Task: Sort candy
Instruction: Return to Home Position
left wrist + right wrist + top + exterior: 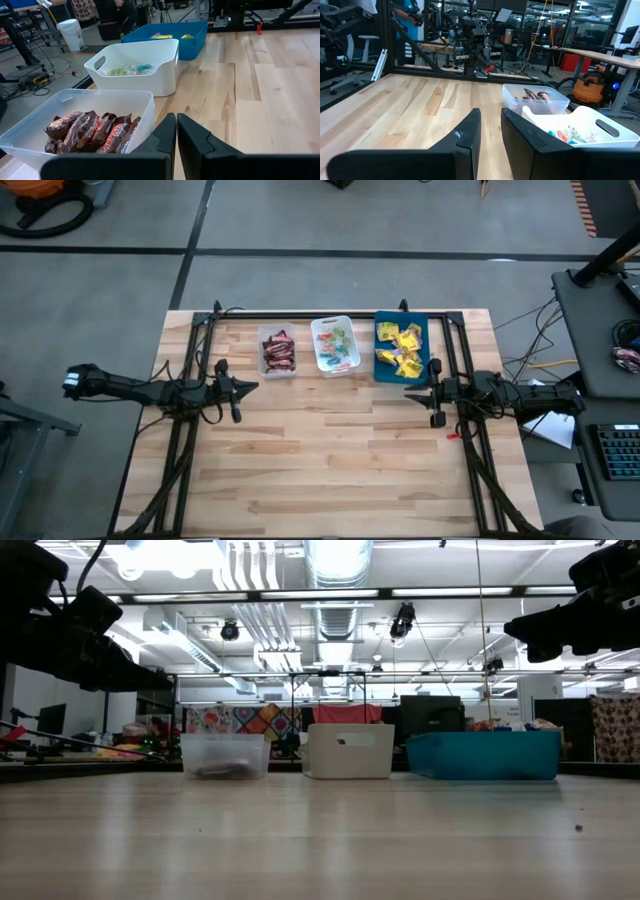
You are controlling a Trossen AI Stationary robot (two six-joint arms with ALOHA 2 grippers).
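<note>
Three trays stand in a row at the table's far side. The clear tray (277, 352) holds dark red-brown mini bars (95, 131). The white tray (335, 345) holds teal, green and red translucent pieces (129, 70). The blue tray (401, 348) holds yellow packets (402, 346). My left gripper (250, 387) (176, 131) hovers shut just near-left of the clear tray. My right gripper (410, 393) (490, 131) hovers near the blue tray's near edge, its fingers a narrow gap apart, holding nothing.
Black frame rails (330, 315) run along the table's far edge and down both sides. Bare wood (330, 460) fills the middle and near half. A small red bit (452, 435) lies by the right arm. A person (410, 15) is in the room beyond.
</note>
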